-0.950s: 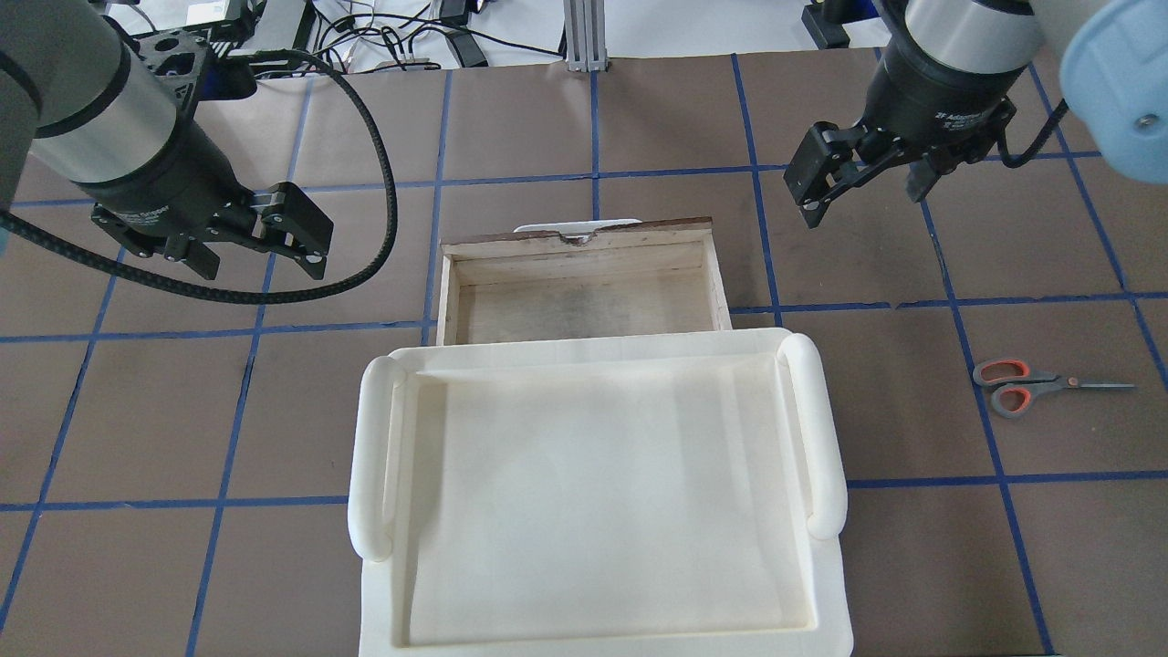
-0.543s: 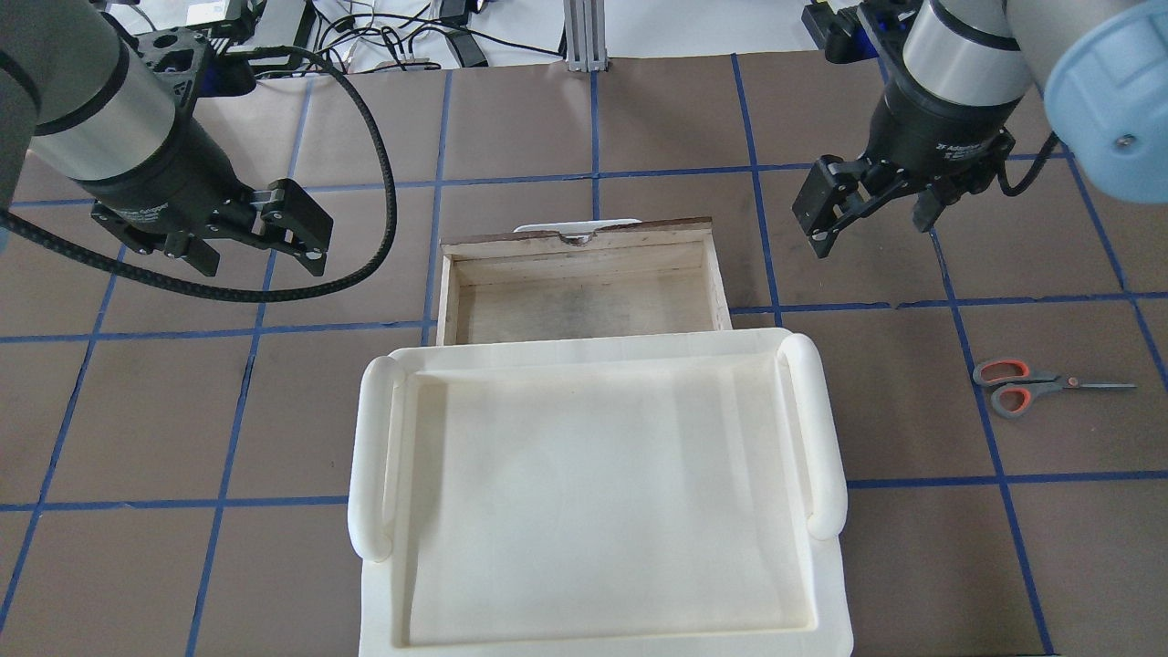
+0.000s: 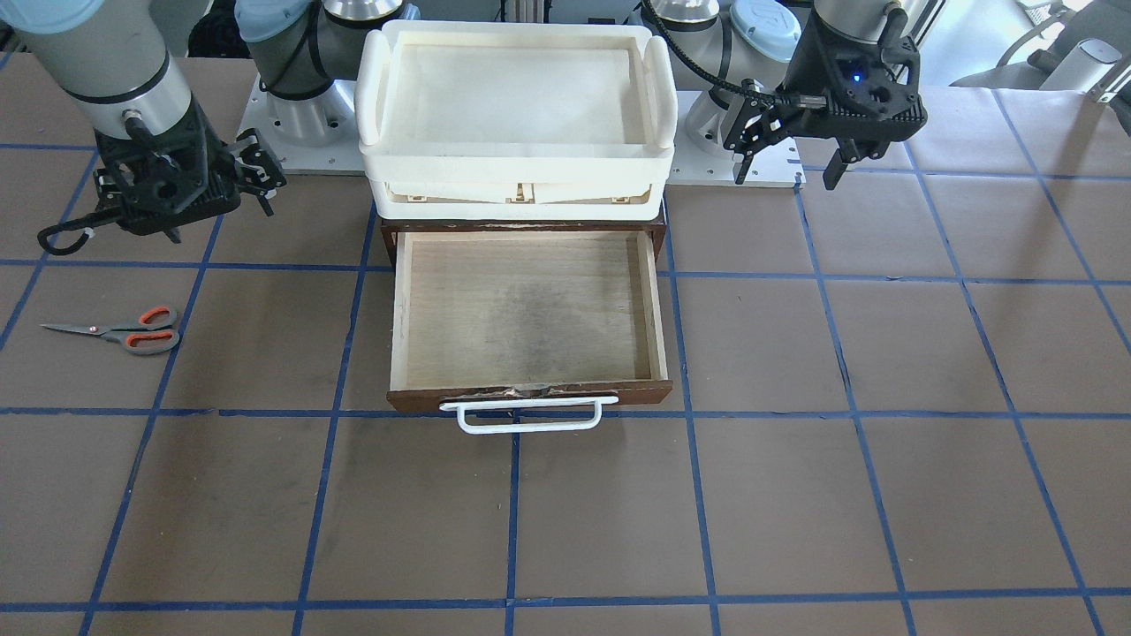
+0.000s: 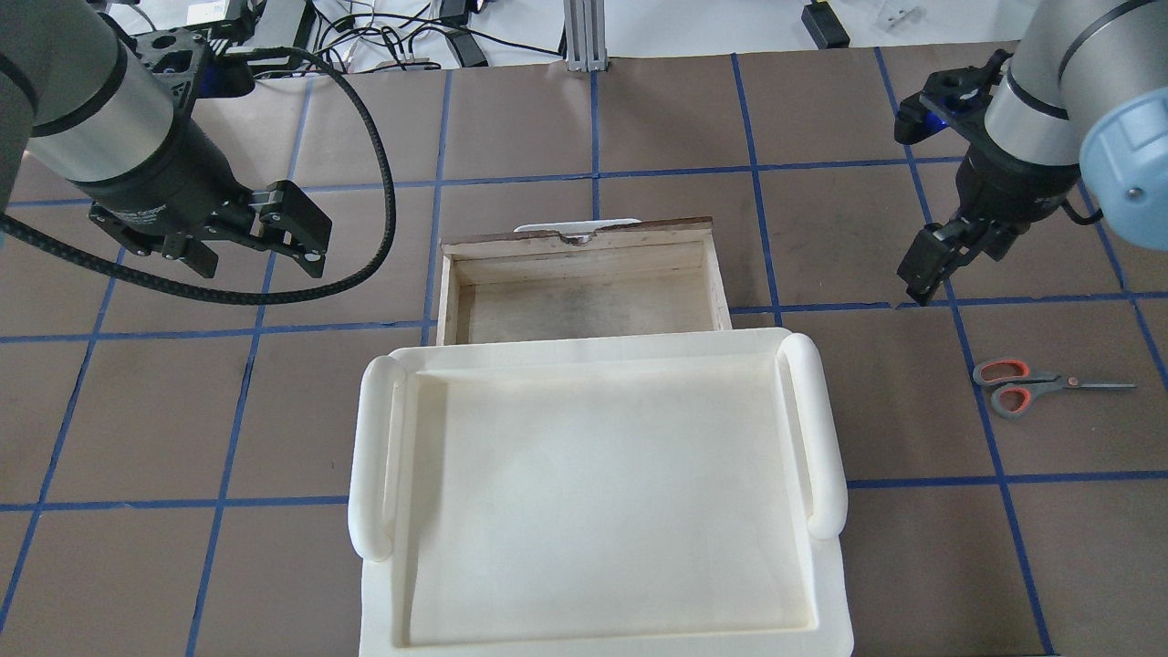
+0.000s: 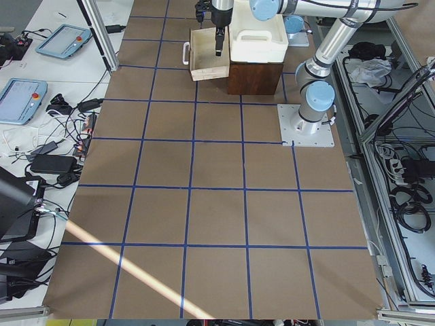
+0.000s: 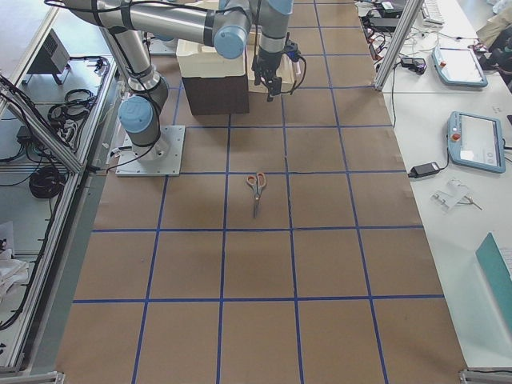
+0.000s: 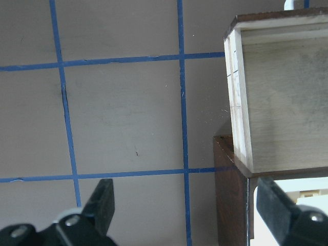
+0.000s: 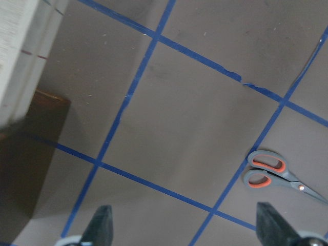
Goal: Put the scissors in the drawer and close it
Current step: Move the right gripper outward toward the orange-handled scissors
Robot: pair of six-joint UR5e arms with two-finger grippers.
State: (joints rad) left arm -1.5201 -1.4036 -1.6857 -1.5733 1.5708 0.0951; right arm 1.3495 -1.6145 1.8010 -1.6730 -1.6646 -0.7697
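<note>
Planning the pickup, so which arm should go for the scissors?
Right. The scissors lie on its side, with the open right gripper hovering near them; the left gripper is beyond the drawer.

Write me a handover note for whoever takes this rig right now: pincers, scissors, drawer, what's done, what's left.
Left pincer: open, empty, hanging above the brown gridded table on the drawer's left.
Right pincer: open, empty, above bare table, short of the scissors, touching nothing.
Small grey-handled scissors with orange-red inner loops: closed, lying flat on the robot's right, blades pointing away from the drawer.
Shallow plywood drawer with dark brown front and white wire handle: pulled out, empty.
Done: only that the drawer stands open.
Left: grasp scissors, place them in the drawer, push it shut.
</note>
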